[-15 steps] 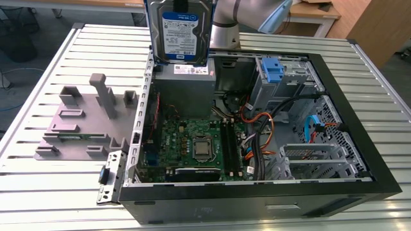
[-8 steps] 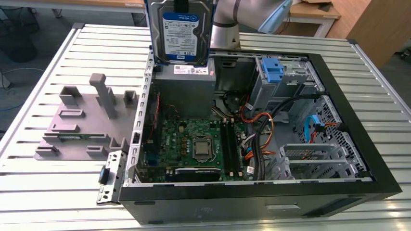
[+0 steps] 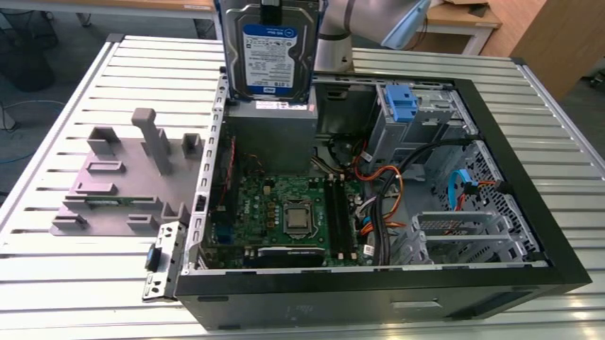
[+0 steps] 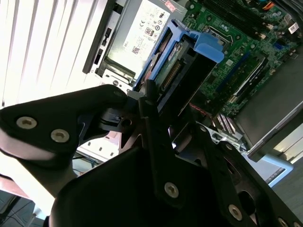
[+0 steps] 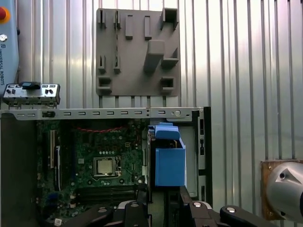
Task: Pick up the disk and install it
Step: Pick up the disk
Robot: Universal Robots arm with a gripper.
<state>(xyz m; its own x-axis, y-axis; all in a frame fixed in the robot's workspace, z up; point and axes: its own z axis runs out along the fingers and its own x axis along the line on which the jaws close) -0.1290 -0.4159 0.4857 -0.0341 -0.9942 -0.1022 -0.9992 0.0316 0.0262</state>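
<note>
Hand (image 4: 158, 101) clamped on disk (image 3: 276, 53) above PC case (image 3: 378, 287).

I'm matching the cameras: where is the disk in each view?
Exterior view: the disk hangs upright at the picture's top, above the computer case.
Second wrist view: edge-on, in front of the motherboard.
First wrist view: blue-framed, alongside the motherboard.
Shared landmark: the green motherboard.

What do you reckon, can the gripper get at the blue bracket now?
Probably not: the gripper is shut on the disk, though the open case leaves the blue bracket uncovered above.
</note>
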